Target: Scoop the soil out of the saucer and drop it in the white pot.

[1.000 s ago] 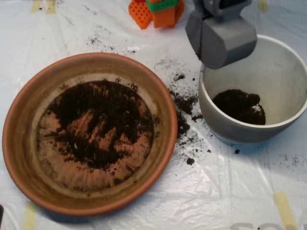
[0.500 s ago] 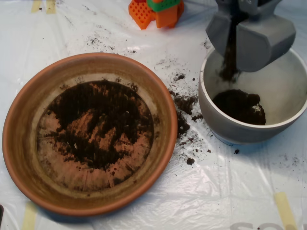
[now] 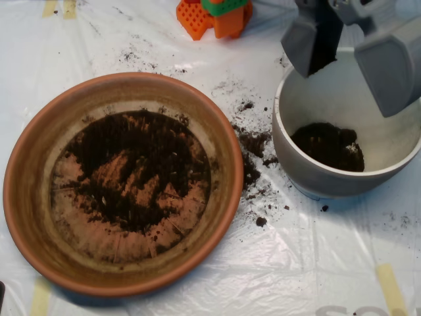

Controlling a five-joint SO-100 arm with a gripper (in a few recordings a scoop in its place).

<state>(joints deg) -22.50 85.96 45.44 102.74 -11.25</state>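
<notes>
Overhead: I see my end effector (image 3: 348,56) above the white pot (image 3: 309,178), both shells spread wide apart, some soil still clinging in the left one. A dark soil (image 3: 329,146) heap lies in the pot's bottom. More soil thinly covers the saucer (image 3: 26,197) at left, w/ crumbs scattered on the table (image 3: 210,289) btwn saucer and pot. Orange-green block thing (image 3: 217,16) at top.

One terracotta saucer (image 3: 26,197) and one white pot (image 3: 342,181) are being shown. Two heaps of soil are being held, one in the saucer (image 3: 135,168) and one in the pot (image 3: 327,145), with loose crumbs (image 3: 253,158) being scattered between them. One grey scoop (image 3: 352,56) with two shells spread apart is being seen, and one orange-and-green block toy (image 3: 217,16).
</notes>
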